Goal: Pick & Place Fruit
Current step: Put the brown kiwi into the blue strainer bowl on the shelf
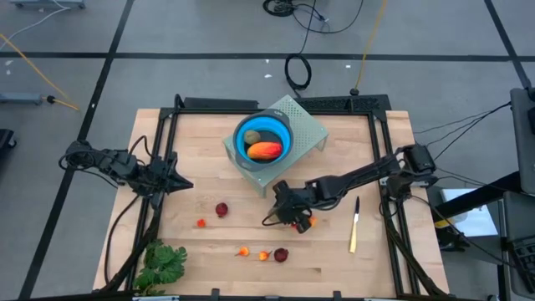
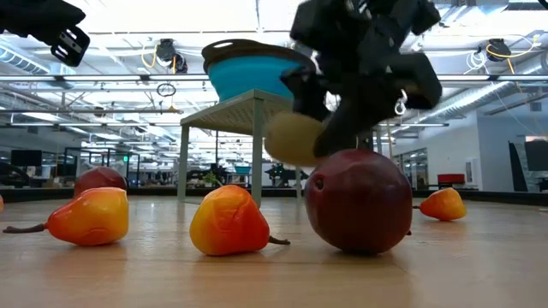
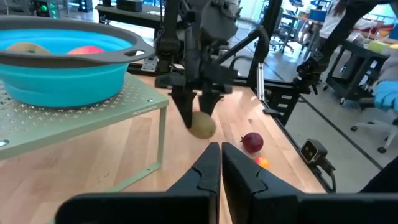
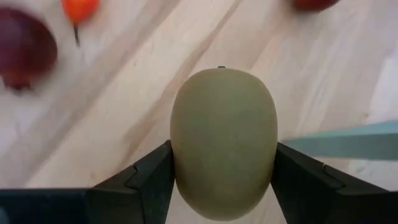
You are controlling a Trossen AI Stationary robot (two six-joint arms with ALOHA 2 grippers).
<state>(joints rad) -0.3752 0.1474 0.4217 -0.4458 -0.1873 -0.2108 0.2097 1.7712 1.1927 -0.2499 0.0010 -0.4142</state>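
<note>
My right gripper (image 1: 288, 214) hangs over the table's middle, just near of the grey-green stand (image 1: 308, 125), shut on an oval brown-green fruit (image 4: 224, 140). The fruit also shows in the left wrist view (image 3: 202, 124) and the low view (image 2: 294, 139). On the stand sits a blue bowl (image 1: 263, 138) holding a long orange-red fruit (image 1: 266, 150) and another brown-green oval (image 1: 252, 136). Two dark red balls (image 1: 221, 210) (image 1: 281, 255) and tiny orange pieces (image 1: 243, 251) lie on the wood. My left gripper (image 3: 221, 158) waits shut at the table's left. My right gripper pinches the oval fruit by its two long sides (image 4: 177, 155) between its two fingers (image 4: 149, 180). The fingers slant down from the table's right and lie along the fruit, whose rounded end sticks out past the fingertips. The fruit hangs clear of the table.
A small orange piece (image 1: 306, 222) lies right under the right gripper. A slim yellow-handled knife (image 1: 354, 227) lies to its right, and a green leafy bunch (image 1: 163, 263) sits at the near left corner. Black frame rails (image 1: 384, 167) edge the table.
</note>
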